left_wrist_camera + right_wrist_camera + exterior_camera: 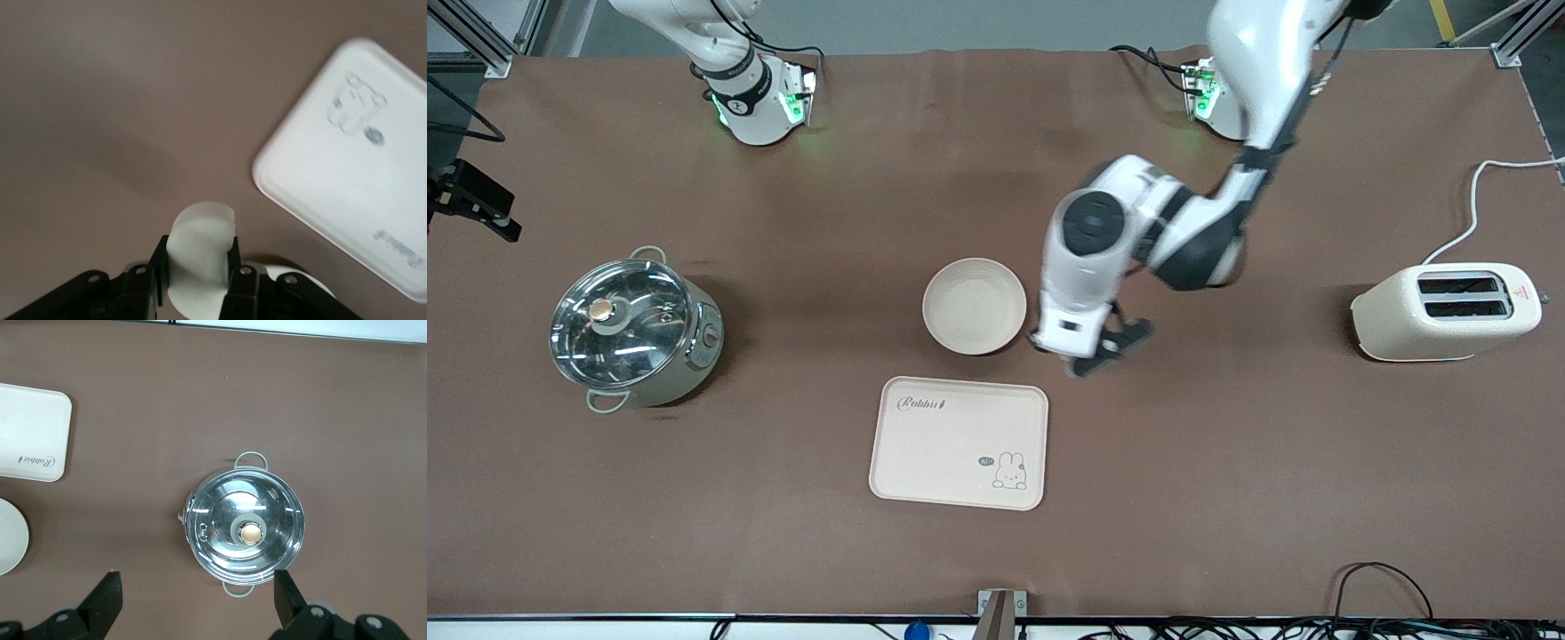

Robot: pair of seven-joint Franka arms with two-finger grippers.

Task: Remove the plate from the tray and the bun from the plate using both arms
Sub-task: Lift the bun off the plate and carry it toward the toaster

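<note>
**One bun pinched, one plate off one tray**

The left gripper (200,270) pinches the bun (201,248) over bare table beside the plate (974,305). The tray (959,442) lies nearer the camera. The right gripper (197,600) waits spread above one pot (245,528).

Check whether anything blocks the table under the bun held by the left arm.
Nothing visible does. The left pincer is shut on the bun over bare table, beside the plate and clear of the tray.
</note>
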